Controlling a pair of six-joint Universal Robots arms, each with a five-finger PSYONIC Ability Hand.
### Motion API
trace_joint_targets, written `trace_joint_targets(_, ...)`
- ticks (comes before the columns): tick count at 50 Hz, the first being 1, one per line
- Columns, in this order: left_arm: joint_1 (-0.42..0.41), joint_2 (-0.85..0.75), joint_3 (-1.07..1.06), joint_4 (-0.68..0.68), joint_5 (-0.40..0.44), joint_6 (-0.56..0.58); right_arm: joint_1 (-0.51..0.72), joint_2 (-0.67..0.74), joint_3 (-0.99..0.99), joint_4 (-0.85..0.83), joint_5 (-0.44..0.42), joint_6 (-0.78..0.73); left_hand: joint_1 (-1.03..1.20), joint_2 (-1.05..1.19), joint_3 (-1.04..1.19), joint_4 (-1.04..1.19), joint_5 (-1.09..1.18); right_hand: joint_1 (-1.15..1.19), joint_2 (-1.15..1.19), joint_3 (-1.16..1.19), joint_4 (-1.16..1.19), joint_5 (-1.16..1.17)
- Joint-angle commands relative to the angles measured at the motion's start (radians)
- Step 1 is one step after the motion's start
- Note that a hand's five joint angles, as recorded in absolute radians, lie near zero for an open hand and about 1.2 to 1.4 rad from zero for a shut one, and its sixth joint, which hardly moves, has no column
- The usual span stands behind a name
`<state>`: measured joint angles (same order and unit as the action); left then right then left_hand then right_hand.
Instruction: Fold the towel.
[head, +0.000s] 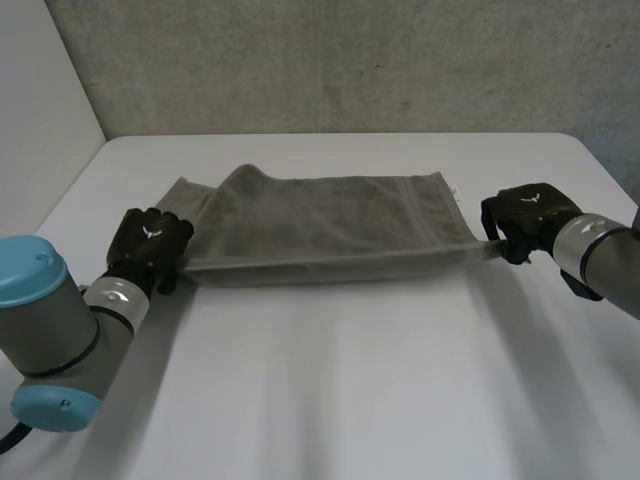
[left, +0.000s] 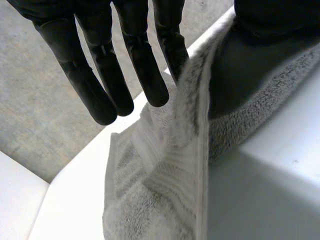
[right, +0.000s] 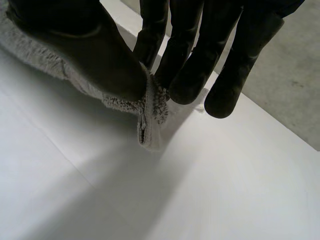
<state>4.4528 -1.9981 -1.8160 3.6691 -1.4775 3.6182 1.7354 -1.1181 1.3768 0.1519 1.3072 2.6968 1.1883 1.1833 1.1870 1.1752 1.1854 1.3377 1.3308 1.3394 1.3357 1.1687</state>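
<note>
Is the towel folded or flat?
Mid-fold: left robot hand and right robot hand pinch the towel by its near edge; rest lies on table.

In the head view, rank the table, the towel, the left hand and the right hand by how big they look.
1. table
2. towel
3. left hand and right hand: about alike, so not ranked against each other.

Light was soft and diffuse. White table (head: 350, 400) read bright, wall (head: 330, 60) across upper frame dimmer. The towel (head: 330, 220) cast a faint shadow toward lower frame, under its lifted edge.
</note>
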Motion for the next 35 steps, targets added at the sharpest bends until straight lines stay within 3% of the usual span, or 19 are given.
trace_joint_targets(1,-0.003,-0.030,-0.006,-0.001,0.000,0.002,-0.040,0.004,0.071,-0.153,0.007,0.101,-0.200,-0.195,-0.198,-0.187,-0.371,0.059,0.065,0.057,0.061,0.053)
trace_joint_targets(13,0.006,-0.057,-0.011,-0.004,-0.001,-0.001,-0.053,0.015,0.088,-0.183,0.029,0.118,-0.165,-0.159,-0.163,-0.151,-0.336,0.059,0.065,0.057,0.061,0.053)
trace_joint_targets(15,0.010,-0.047,-0.022,-0.012,-0.001,-0.001,-0.053,0.012,0.090,-0.189,0.044,0.116,0.205,0.210,0.207,0.219,0.034,0.059,0.065,0.057,0.061,0.053)
trace_joint_targets(19,0.019,-0.028,-0.032,-0.015,0.002,-0.001,-0.046,0.004,0.090,-0.183,0.047,0.104,0.208,0.213,0.209,0.221,0.036,0.059,0.065,0.057,0.061,0.053)
trace_joint_targets(24,0.036,0.122,-0.065,-0.026,0.025,0.000,-0.048,-0.046,0.070,-0.152,0.046,0.084,0.208,0.213,0.209,0.221,0.036,0.059,0.065,0.057,0.061,0.053)
trace_joint_targets(26,0.033,0.237,-0.086,-0.047,0.049,-0.001,-0.050,-0.153,0.054,-0.092,0.035,0.034,0.208,0.213,0.209,0.221,0.036,0.059,0.065,0.057,0.061,0.053)
trace_joint_targets(29,0.029,0.291,-0.095,-0.067,0.054,0.000,-0.051,-0.195,0.045,-0.055,0.034,0.004,0.208,0.213,0.209,0.221,0.036,0.059,0.065,0.057,0.061,0.053)
trace_joint_targets(35,0.026,0.484,-0.109,-0.238,0.062,0.017,-0.053,-0.273,0.008,0.110,0.034,-0.118,0.208,0.213,0.209,0.221,0.036,0.059,0.065,0.057,0.061,0.053)
